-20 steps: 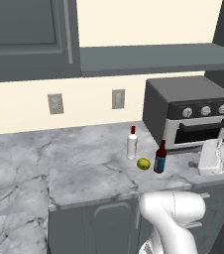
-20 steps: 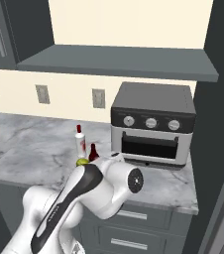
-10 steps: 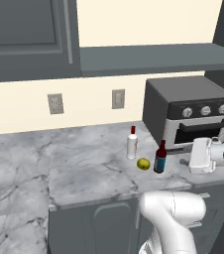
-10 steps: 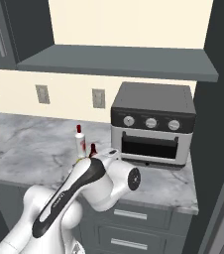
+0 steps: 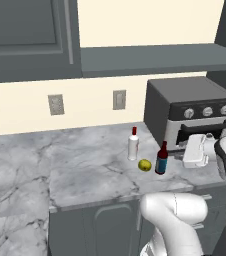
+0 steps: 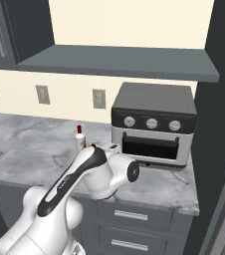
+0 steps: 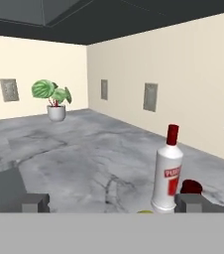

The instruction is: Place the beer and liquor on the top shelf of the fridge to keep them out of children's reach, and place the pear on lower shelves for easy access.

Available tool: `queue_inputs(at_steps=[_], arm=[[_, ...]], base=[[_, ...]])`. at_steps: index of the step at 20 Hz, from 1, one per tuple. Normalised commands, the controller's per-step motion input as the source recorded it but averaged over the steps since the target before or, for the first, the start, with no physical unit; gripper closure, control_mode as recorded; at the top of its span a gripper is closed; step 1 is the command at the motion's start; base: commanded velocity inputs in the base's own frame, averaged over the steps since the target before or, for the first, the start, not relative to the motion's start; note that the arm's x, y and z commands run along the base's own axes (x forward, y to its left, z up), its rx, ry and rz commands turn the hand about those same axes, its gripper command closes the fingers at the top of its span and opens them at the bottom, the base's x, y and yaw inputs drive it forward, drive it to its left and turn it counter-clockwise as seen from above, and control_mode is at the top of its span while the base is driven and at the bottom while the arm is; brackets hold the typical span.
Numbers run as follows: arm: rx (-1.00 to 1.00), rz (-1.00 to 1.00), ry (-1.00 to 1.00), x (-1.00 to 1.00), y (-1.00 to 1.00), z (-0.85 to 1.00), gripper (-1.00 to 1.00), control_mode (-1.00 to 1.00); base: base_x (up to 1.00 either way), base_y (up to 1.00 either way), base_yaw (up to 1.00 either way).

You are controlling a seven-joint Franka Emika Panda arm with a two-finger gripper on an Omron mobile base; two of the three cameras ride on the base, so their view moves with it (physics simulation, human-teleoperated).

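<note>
As the hand has swung left toward the beer [image 5: 161, 159], tool [image 7: 111, 202] spread, empty — approach underway, nothing moved off bench [image 5: 85, 170] yet.

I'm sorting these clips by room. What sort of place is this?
A home kitchen, most likely: a marble-look counter over grey cabinets with drawers, a toaster oven on top, and wall outlets along the backsplash.
</note>
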Motion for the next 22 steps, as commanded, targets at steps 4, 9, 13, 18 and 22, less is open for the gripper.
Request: queue_inputs(at_steps=[4,9,13,18,22], arm=[[0.0,0.0,0.0,0.28,0.0,-0.17,-1.0,-1.0],[0.0,0.0,0.0,0.23,0.0,-0.25,-1.0,-1.0],[0.0,0.0,0.0,0.19,0.0,-0.3,-1.0,-1.0],[0.0,0.0,0.0,0.18,0.0,-0.32,-1.0,-1.0],[0.0,0.0,0.0,0.2,0.0,-0.22,-1.0,-1.0]], base=[[0.0,0.0,0.0],[0.0,0.0,0.0],[0.0,0.0,0.0],[0.0,0.0,0.0],[0.0,0.0,0.0]])
